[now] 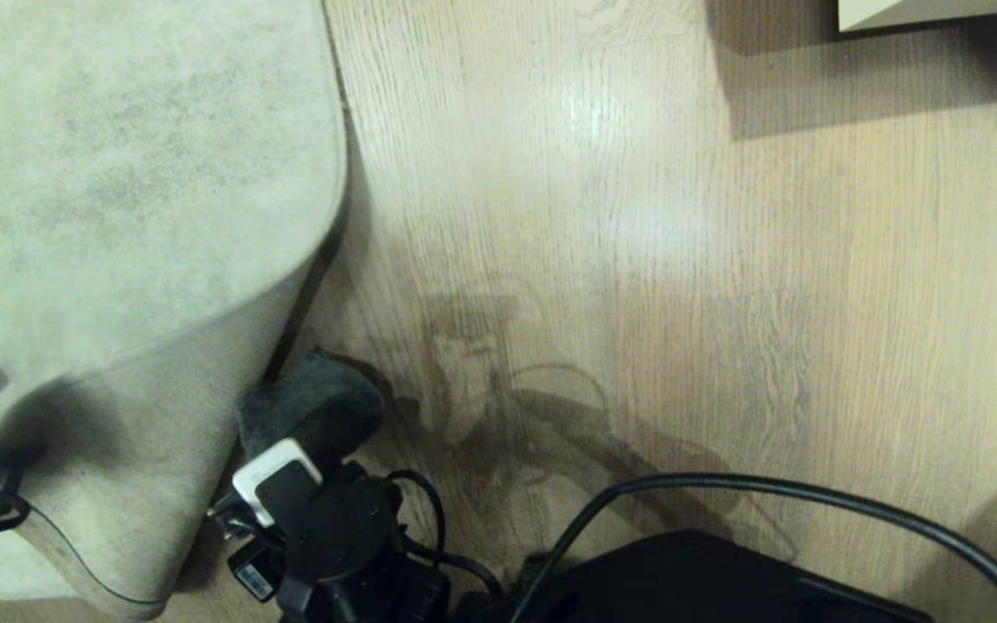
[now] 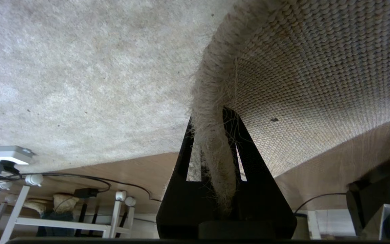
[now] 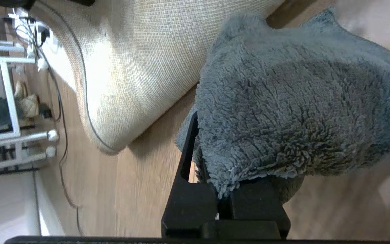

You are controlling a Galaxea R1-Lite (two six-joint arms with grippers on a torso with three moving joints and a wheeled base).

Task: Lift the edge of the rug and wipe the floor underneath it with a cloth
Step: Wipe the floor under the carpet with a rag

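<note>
Light brown wooden plank floor lies bare beside the pale grey-beige rug edge, which the left claw pinches and lifts, so the right claw, clamped on the teal-grey terry cloth, can reach underneath.

Pale grey-beige short-pile rug edge frayed and fuzzy, coarse woven backing shown beneath, dark teal-grey terry cloth soft and shaggy, light brown wood-grain floor smooth, slightly glossy
</note>
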